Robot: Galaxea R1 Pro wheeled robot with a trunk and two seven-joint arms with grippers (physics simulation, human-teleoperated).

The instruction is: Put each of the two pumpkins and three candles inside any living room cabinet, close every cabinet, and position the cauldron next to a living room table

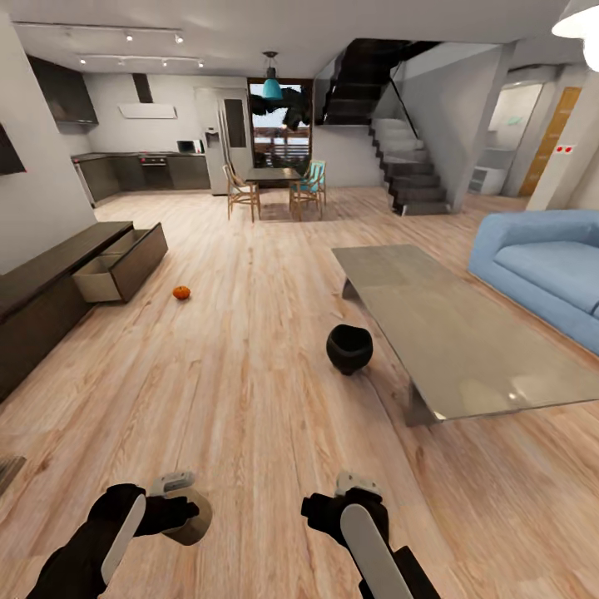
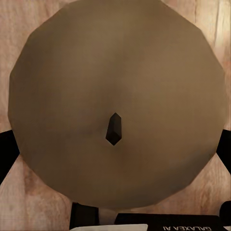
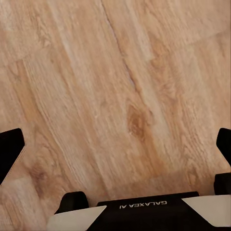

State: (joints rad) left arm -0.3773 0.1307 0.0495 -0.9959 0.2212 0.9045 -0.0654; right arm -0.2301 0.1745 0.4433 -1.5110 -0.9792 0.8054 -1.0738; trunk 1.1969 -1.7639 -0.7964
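My left gripper point(image 1: 185, 509) is low at the front left, shut on a pale beige candle point(image 1: 196, 520). The left wrist view looks down on the candle's round top point(image 2: 115, 67) and dark wick, with black fingers point(image 2: 6, 154) at its sides. My right gripper point(image 1: 331, 506) hangs open over bare floor, its fingertips point(image 3: 10, 149) wide apart. One orange pumpkin point(image 1: 181, 292) lies on the floor near the dark brown cabinet point(image 1: 37, 304), whose drawer point(image 1: 116, 268) stands pulled out. The black cauldron point(image 1: 349, 348) sits on the floor close to the near left side of the grey-green table point(image 1: 449, 333).
A blue sofa point(image 1: 541, 266) stands right of the table. Far back are a dining table with chairs point(image 1: 274, 187), a kitchen and a staircase point(image 1: 408, 166). Wide wood floor lies between me, the cabinet and the table.
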